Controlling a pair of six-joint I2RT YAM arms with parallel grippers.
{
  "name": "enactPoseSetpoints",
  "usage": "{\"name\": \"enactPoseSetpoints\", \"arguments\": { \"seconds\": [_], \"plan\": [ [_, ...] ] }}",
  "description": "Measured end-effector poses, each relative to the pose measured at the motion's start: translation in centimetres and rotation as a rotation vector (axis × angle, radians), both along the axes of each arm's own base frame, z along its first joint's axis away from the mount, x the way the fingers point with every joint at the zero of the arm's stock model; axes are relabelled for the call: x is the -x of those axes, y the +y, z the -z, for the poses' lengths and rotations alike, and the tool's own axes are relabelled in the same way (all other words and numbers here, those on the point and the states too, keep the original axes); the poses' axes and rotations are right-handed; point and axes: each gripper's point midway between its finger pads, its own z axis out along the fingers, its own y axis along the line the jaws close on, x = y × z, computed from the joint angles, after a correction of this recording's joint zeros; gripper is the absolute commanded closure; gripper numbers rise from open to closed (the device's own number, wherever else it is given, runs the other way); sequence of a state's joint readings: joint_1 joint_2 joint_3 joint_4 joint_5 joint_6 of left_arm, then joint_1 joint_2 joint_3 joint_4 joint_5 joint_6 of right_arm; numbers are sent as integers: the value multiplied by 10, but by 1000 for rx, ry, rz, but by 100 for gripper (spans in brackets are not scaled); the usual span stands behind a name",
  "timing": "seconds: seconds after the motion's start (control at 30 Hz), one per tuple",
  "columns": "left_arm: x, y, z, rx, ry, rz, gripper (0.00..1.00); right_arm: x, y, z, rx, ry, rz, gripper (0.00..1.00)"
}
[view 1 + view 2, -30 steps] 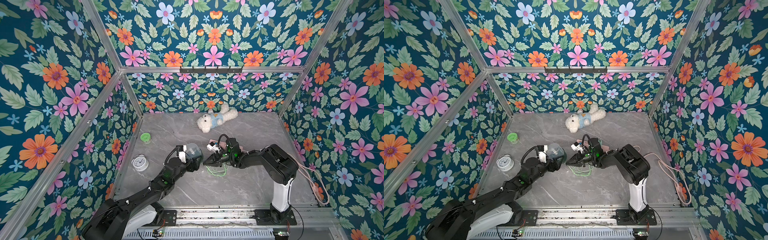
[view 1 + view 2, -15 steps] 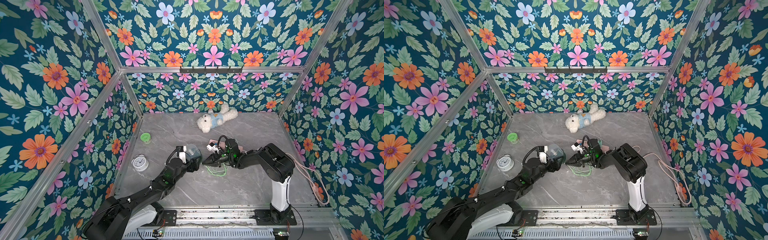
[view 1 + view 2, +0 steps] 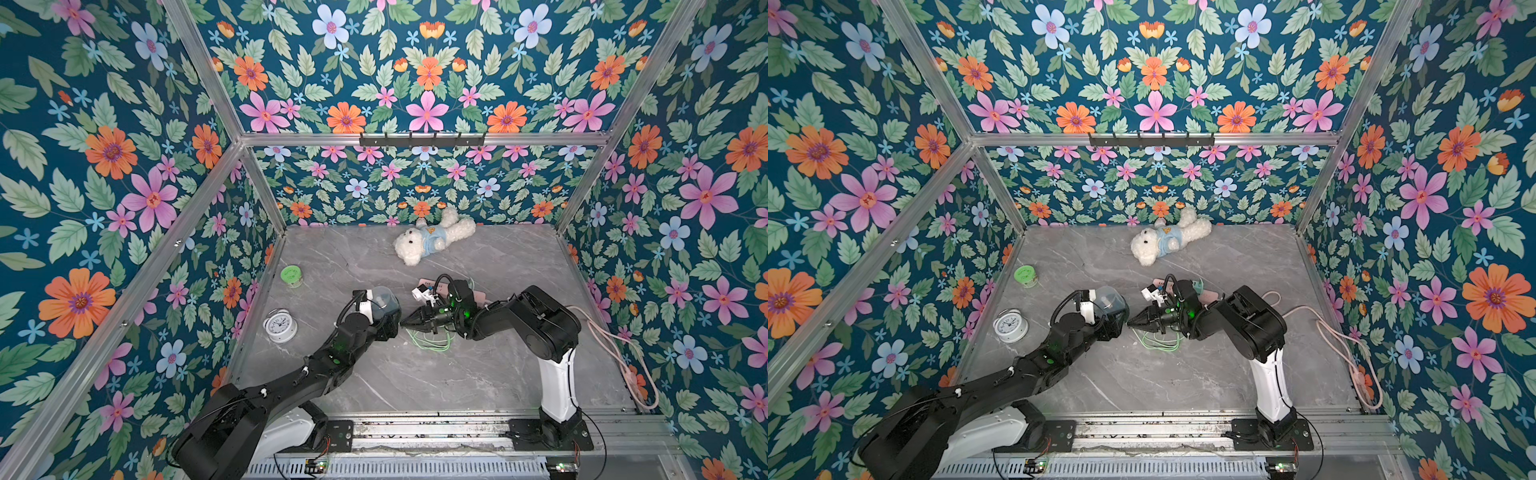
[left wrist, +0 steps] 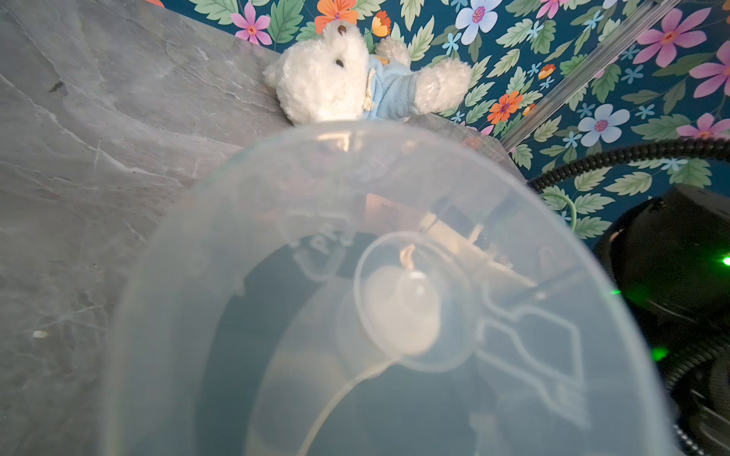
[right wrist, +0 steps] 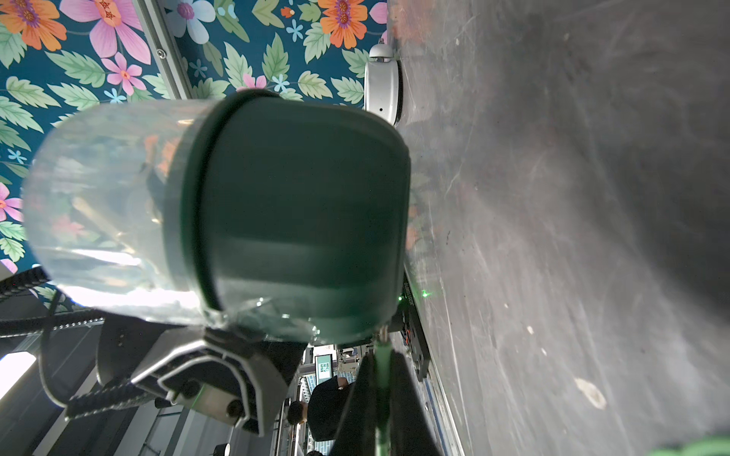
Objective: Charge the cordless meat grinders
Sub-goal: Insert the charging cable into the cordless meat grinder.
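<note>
Probably light, rigid, slick-domed meat grinder [image 3: 383, 297] — clamped wide at teal base by left tool [image 3: 387, 323]; green cable [image 3: 432, 343] pinched in right tool [image 3: 405, 323].

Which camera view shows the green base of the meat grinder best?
The right wrist view: the green base shows up close. Both top views show mainly the dome; the left wrist view shows mostly the dome.

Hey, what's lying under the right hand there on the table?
Loops of thin green cable lie below the right hand, which pinches one strand. The hand hides where the loops run beneath it.
</note>
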State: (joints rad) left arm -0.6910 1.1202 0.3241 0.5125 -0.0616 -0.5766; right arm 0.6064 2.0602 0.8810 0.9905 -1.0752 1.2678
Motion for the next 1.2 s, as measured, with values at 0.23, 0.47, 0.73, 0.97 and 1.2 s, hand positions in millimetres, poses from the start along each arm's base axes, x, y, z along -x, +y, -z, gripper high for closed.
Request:
{"name": "enactPoseSetpoints", "arguments": {
  "seconds": [0.23, 0.47, 0.73, 0.97, 1.2],
  "plan": [
    [2, -2, 0, -9, 3, 14, 25, -3, -8, 1, -1, -10, 10, 99],
    [5, -6, 0, -25, 15, 45, 25, -3, -12, 1, 16, -25, 5, 99],
    [1, -7, 14, -57, 45, 38, 25, -5, -5, 12, 49, 11, 6, 99],
    [0, -6, 14, -60, 44, 30, 25, -6, -4, 15, 56, 3, 8, 96],
    [4, -8, 5, -40, 38, 45, 25, -3, -10, 8, 67, -51, 26, 73]
  ]
}}
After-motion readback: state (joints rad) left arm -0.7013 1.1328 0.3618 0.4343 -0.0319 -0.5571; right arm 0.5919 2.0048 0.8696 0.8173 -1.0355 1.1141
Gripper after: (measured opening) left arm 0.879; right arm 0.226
